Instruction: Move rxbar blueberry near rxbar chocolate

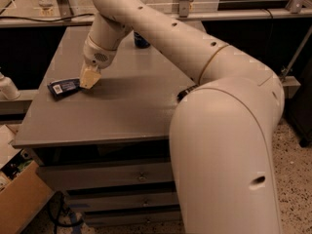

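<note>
Down front, the arm point(224, 155) fills the right side and covers a good chunk of the tabletop point(126, 116). A small dark thing point(184, 92) pokes out at the arm's edge, no idea what it is. Further back on the left, the rxbar blueberry point(62, 87) lies flat near the tabletop's left edge, dark blue with a little white label patch. The gripper point(89, 78) sits right at its right end; open or closed, can't tell. At the back, a dark blue can point(141, 41) is half hidden behind the arm.
</note>
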### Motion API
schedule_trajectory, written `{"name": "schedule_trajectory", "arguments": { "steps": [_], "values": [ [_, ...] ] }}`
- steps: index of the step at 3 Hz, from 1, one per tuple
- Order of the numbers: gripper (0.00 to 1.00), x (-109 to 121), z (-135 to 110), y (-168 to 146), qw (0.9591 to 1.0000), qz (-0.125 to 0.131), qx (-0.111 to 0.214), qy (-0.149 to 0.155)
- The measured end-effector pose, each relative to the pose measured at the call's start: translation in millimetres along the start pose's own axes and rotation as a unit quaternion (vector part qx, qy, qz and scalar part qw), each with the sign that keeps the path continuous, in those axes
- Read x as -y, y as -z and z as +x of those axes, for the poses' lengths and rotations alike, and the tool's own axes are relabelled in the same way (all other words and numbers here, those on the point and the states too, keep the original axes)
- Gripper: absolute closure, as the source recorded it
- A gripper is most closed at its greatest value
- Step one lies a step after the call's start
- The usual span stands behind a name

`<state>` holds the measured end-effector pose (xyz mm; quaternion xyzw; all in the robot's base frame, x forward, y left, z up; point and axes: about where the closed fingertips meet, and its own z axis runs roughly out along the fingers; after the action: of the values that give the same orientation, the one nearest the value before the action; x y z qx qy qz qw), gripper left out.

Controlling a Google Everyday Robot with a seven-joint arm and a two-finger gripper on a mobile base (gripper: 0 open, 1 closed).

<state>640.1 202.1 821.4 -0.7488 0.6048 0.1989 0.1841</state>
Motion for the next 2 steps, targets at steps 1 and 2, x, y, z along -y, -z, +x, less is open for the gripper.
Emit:
{"name": "schedule_trajectory", "arguments": {
  "steps": [1, 2],
  "values": [
    [1.00, -1.6, 7.2, 36.4, 0.9995, 0.033, 0.000, 0.002],
    [1.00, -6.3, 20.0, 99.3, 0.9961, 0.089, 0.002, 0.004]
  ]
}}
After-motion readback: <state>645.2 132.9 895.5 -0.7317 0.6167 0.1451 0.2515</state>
